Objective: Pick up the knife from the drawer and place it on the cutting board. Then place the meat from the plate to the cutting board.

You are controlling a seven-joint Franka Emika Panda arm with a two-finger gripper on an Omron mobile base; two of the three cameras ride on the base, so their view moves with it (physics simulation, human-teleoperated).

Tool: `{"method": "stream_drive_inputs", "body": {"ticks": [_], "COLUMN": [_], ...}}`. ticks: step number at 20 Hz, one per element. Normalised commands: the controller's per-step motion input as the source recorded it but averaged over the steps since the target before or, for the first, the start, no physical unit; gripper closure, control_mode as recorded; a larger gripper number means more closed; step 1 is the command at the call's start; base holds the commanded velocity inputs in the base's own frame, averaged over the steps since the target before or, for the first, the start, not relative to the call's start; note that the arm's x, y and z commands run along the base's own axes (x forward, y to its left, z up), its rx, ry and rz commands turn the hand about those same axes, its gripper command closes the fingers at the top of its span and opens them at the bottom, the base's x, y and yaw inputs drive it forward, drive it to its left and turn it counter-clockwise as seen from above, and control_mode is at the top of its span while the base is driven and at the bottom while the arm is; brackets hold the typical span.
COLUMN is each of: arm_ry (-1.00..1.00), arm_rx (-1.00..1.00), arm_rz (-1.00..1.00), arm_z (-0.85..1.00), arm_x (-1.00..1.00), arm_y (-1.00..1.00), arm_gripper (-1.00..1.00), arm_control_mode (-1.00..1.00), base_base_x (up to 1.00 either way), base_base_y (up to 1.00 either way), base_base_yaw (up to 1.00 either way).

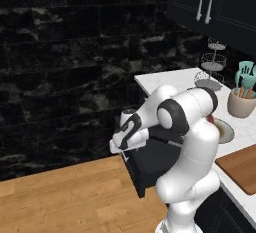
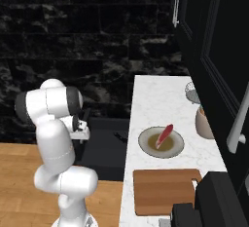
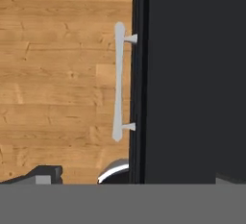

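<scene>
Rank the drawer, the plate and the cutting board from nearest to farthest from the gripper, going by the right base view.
The gripper hangs open over the pulled-out drawer.
1. drawer: right below and beside the gripper, left of the counter.
2. plate: on the counter, to the right past the drawer, with the meat on it.
3. cutting board: on the counter, toward the camera from the plate.

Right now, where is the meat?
In the right base view, the meat lies on the plate, on the white counter just beyond the cutting board.
</scene>
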Motion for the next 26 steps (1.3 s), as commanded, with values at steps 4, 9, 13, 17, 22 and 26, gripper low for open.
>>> {"method": "stream_drive_inputs", "body": {"ticks": [4,9,13,17,22,26], "arm_ry": [0.00,0.00,0.00,-0.03,-0.18,-0.02], "arm_rx": [0.08,0.01,0.00,-0.01,0.01,0.00], "arm_rz": [0.03,0.03,0.02,0.00,-0.12,-0.07], "arm_z": [0.00,0.00,0.08,0.55,1.00,0.98], "arm_x": [-0.10,-0.17,-0.28,-0.27,-0.02,0.15], "arm_y": [1.00,1.00,1.00,1.00,0.08,-0.90], "arm_gripper": [-1.00,-1.00,-1.00,-1.00,-1.00,-1.00], "arm_control_mode": [-1.00,-1.00,-1.00,-1.00,-1.00,-1.00], "base_base_x": [0.00,0.00,0.00,0.00,0.00,0.00], "base_base_y": [0.00,0.00,0.00,0.00,0.00,0.00], "base_base_yaw": [0.00,0.00,0.00,0.00,0.00,0.00]}}
